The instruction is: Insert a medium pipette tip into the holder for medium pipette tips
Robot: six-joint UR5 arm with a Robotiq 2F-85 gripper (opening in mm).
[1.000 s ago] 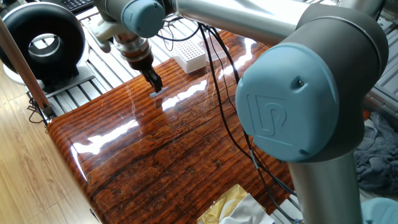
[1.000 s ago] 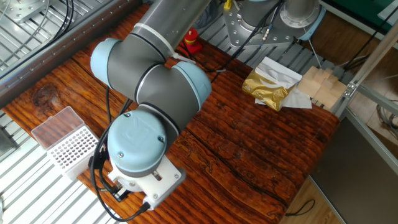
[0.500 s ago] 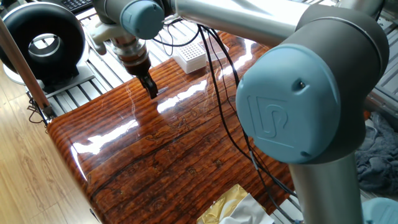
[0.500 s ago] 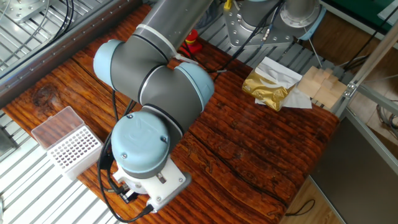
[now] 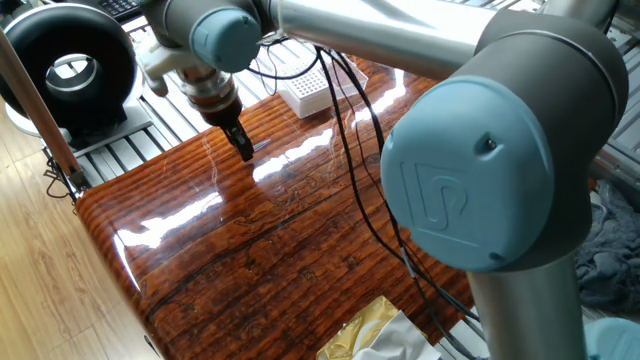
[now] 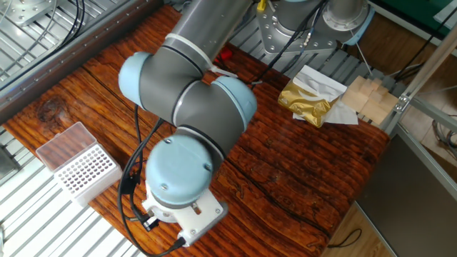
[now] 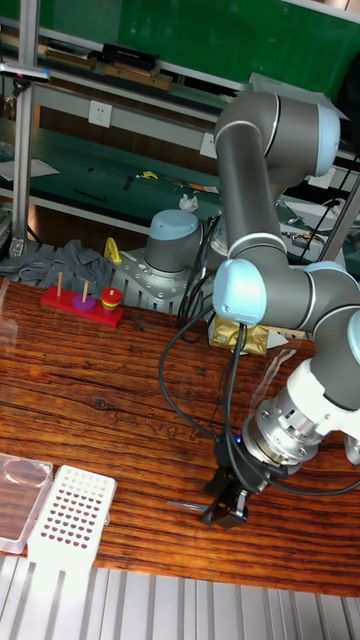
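My gripper [image 7: 222, 508] hangs low over the wooden table near its front edge, with the dark fingers [image 5: 243, 146] partly open. A thin pale medium pipette tip [image 7: 187, 505] lies on the table beside them. The gripper is not shut on it. The holder for medium pipette tips [image 7: 64, 518] is a white block with a grid of holes. It stands at the table's corner [image 5: 308, 88], well apart from the gripper. In the other fixed view the holder [image 6: 86, 171] shows, but the wrist hides the gripper and the tip.
A clear box [image 6: 61, 143] lies beside the holder. Black cables [image 5: 355, 150] trail from the wrist across the table. A gold foil bag [image 6: 305, 100] and wooden blocks [image 6: 368, 96] sit at the far end. A red ring toy [image 7: 84, 301] stands at the back.
The gripper has shifted a short way along the table, away from the holder, with its fingers still partly open. The holder has not moved.
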